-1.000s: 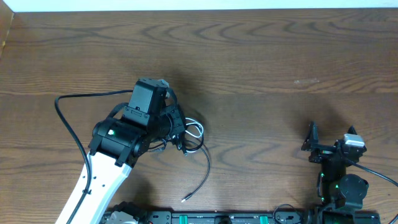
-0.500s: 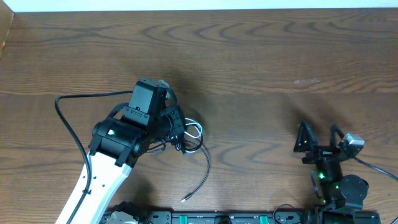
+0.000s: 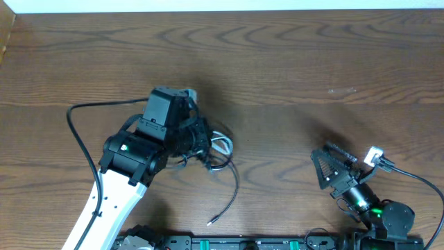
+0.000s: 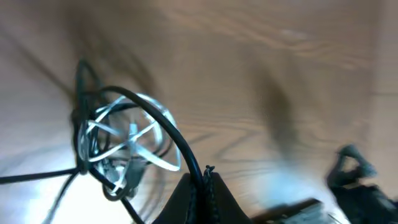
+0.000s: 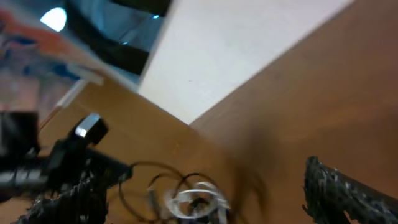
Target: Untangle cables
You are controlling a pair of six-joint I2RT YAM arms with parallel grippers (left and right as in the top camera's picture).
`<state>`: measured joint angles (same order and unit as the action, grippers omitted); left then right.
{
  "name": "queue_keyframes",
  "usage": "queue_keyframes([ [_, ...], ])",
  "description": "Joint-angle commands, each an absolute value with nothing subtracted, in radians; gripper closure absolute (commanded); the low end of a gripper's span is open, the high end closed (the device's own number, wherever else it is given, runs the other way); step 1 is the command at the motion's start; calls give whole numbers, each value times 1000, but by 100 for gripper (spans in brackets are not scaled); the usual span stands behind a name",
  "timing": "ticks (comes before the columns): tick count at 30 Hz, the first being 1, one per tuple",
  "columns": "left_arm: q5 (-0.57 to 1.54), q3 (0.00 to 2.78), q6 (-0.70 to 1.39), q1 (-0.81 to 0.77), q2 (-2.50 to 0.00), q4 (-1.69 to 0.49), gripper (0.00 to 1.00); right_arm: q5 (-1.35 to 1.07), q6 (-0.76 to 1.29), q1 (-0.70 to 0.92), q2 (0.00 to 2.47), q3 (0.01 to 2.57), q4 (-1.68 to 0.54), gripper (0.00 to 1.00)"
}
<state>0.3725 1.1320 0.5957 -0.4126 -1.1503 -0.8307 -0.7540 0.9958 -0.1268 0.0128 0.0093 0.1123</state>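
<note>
Moved since earlier: right gripper [image 3: 327, 163] swung from pointing up the table to pointing left toward the tangle, jaws just as wide; cables [image 3: 216, 147] nudged a little to the right along with the left gripper [image 4: 208, 185].
Nearest edge: plug end [image 3: 210, 223] of a black cord [image 3: 234, 184], hanging loose in the air at the front.
Right gripper: low on the right side, fingers spread wide, holding nothing, well apart from the cables.
Loose tail: black cord curving from the plug end up and leftward into the tangle.
Left gripper: fingers pressed together, pinched on a black cord that arcs over the tangle in the left wrist view; hidden under the wrist in the overhead view.
Cables: bunched left of centre, just beside the left wrist on its right; black loops wound through and around a white cord [image 3: 222, 144].
White cord: several crossing loops in the middle of the bunch, seen blurred in the left wrist view [image 4: 127, 134] and the right wrist view [image 5: 196, 199].
Arm cable [image 3: 78, 135]: thick black loop, left of the left arm, apart from the tangle.
</note>
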Motion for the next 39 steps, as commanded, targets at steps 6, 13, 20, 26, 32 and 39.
queue_keyframes([
  [6,774,1121,550,-411,-1124,-488,92,-767,810,-123,89,173,-23,1],
  [13,947,1121,551,-411,-1124,-304,92,-823,589,-123,269,389,-300,1],
  [20,1063,1121,693,-411,-1122,-236,92,-934,662,-123,352,411,-183,15],
  [26,1164,1121,819,-412,-1122,7,92,-959,815,-123,394,411,-199,7],
  [32,1163,1121,818,-412,-1122,66,92,-979,862,-100,402,411,-258,7],
  [39,1154,1121,821,-478,-1122,67,92,-881,956,-39,402,410,-266,10],
])
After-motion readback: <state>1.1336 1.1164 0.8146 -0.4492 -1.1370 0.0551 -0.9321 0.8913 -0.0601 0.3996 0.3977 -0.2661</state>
